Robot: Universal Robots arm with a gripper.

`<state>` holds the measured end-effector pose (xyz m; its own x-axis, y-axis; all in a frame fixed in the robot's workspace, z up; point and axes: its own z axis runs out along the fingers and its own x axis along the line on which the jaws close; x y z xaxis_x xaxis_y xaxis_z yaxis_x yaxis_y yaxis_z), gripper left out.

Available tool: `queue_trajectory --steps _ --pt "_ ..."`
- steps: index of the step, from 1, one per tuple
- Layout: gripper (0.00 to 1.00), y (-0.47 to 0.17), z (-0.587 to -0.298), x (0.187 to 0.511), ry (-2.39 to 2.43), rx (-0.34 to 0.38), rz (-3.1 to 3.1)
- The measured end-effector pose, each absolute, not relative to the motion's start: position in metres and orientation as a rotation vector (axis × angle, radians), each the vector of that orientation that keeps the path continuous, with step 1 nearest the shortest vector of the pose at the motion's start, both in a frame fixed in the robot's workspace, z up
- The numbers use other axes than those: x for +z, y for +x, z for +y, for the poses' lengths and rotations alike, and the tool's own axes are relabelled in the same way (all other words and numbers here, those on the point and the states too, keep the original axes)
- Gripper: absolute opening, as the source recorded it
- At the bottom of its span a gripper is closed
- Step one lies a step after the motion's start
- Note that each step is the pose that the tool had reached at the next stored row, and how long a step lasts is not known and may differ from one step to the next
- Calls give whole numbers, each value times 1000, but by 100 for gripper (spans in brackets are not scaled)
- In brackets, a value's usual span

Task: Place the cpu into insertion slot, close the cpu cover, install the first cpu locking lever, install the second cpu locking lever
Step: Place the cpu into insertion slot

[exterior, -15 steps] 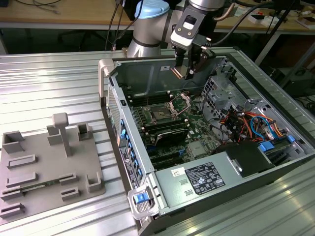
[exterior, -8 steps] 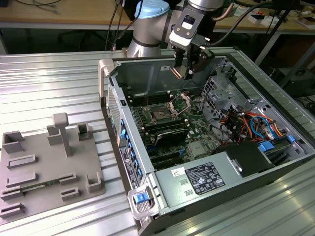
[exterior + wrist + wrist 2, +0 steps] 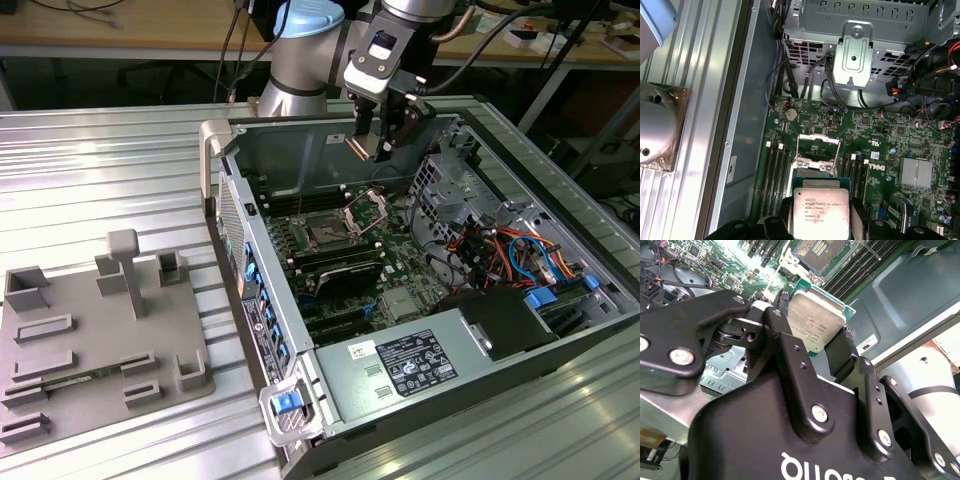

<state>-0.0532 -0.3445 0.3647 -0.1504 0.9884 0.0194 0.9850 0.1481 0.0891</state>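
My gripper (image 3: 372, 150) hangs above the open computer case, shut on the cpu (image 3: 355, 147), which it holds flat over the motherboard. In both wrist views the black fingers (image 3: 785, 335) clamp two opposite sides of the cpu (image 3: 814, 320) (image 3: 821, 211), silver top face showing. The insertion slot (image 3: 325, 233) (image 3: 819, 250) lies uncovered below, its dull gold contact field bare. The cpu cover (image 3: 366, 208) (image 3: 817, 149) stands raised on its hinge beside the slot. In the first wrist view the cpu hides the slot.
Long memory slots (image 3: 335, 262) flank the socket. A silver drive cage (image 3: 450, 190) and coloured cables (image 3: 510, 250) fill the case towards the exterior view's right. A power supply (image 3: 410, 365) sits in front. A grey fixture plate (image 3: 100, 340) lies on the table outside the case.
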Motion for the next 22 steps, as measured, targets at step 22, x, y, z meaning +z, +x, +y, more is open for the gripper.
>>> queue_trajectory --steps 22 --pt "55 -53 -344 364 2094 122 2277"
